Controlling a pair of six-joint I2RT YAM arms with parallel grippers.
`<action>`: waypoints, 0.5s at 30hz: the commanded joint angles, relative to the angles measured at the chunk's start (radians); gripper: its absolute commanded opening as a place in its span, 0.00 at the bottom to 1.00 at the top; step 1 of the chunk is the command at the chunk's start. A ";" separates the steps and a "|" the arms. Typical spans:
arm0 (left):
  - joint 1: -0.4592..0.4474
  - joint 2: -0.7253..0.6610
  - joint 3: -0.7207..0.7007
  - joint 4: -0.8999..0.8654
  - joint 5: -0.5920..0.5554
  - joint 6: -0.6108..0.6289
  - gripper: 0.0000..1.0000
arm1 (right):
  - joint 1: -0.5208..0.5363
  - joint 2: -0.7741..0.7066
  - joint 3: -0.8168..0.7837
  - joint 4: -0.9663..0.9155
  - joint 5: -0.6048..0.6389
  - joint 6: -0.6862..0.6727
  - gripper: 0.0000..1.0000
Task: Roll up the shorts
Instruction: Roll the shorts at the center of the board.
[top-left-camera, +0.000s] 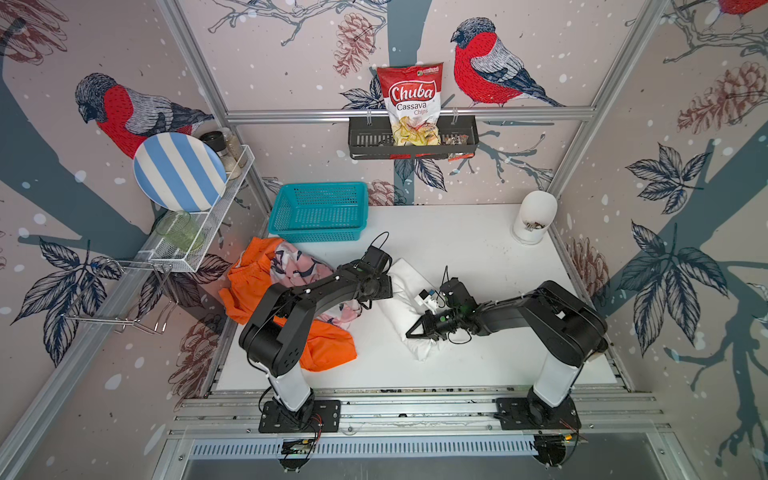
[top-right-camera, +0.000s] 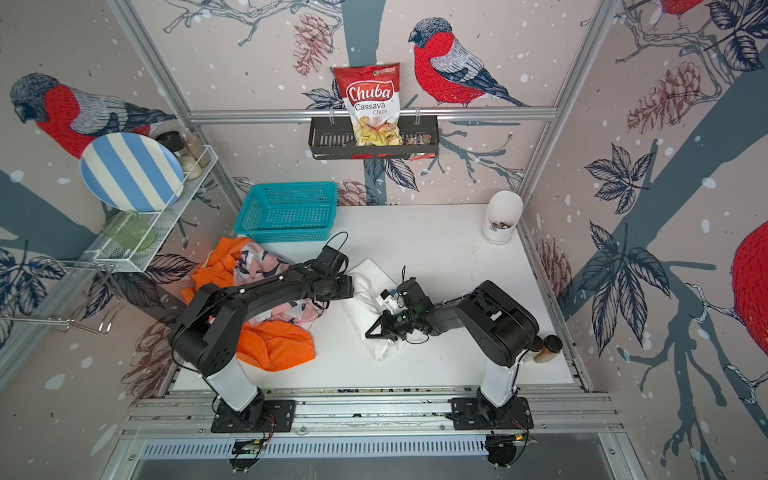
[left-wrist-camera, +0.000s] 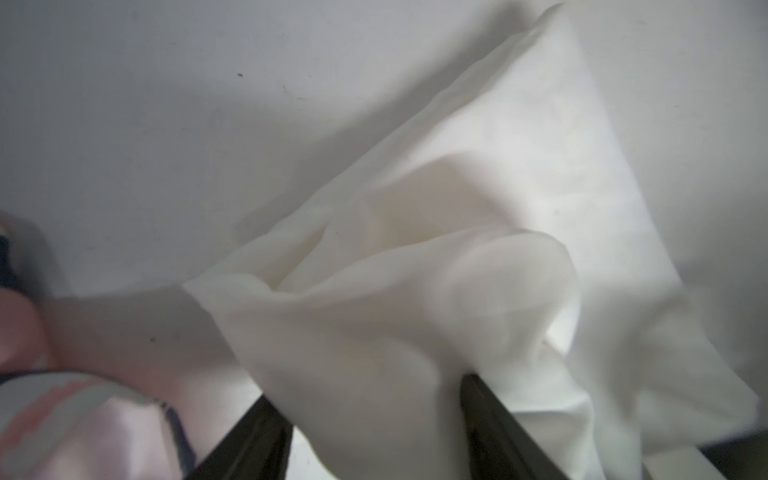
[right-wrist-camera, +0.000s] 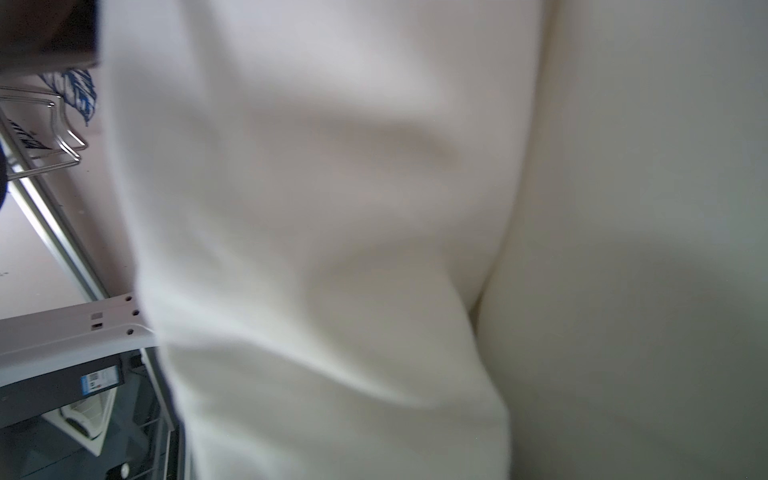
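Step in hand: I judge that I am taking hold of the two ends of the white shorts (top-left-camera: 405, 278) to begin their roll; no rolled turn shows yet.
White shorts: they lie crumpled in a long strip mid-surface (top-left-camera: 478, 257), between the two arms, running from the far side toward the near edge.
Left claw (left-wrist-camera: 365, 388): at the far end of the strip. Its jaws stand part-way apart with a raised fold of white cloth between them. I cannot tell whether that fold is truly clamped.
Right claw (top-left-camera: 411, 332): at the near end, its fingers drawn to a narrow point. White cloth fills its wrist view, so I read it as pinched on the shorts.
Other pairs: the orange shorts (top-left-camera: 328, 345) and the pink shark-print shorts (top-left-camera: 291, 262) are heaped under the left arm, just beside the white pair and unrolled.
Doing it well: I would confirm the left hold first. Then I would draw the cloth flat and taut between both claws and turn one end over evenly, keeping both sides level so the roll does not cone.
Watch for: the thin fabric slipping out of a half-closed grip, and the left arm dragging the heap along.
Teal basket (top-left-camera: 320, 212): empty, at the far side.
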 joint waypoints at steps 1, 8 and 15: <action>0.016 0.070 0.032 0.006 -0.059 0.032 0.45 | 0.037 -0.073 0.068 -0.314 0.253 -0.176 0.25; 0.021 0.123 0.018 0.017 0.001 0.064 0.33 | 0.190 -0.216 0.264 -0.753 0.854 -0.262 0.64; 0.023 0.110 -0.002 0.024 0.024 0.069 0.33 | 0.421 -0.150 0.539 -1.012 1.378 -0.249 0.73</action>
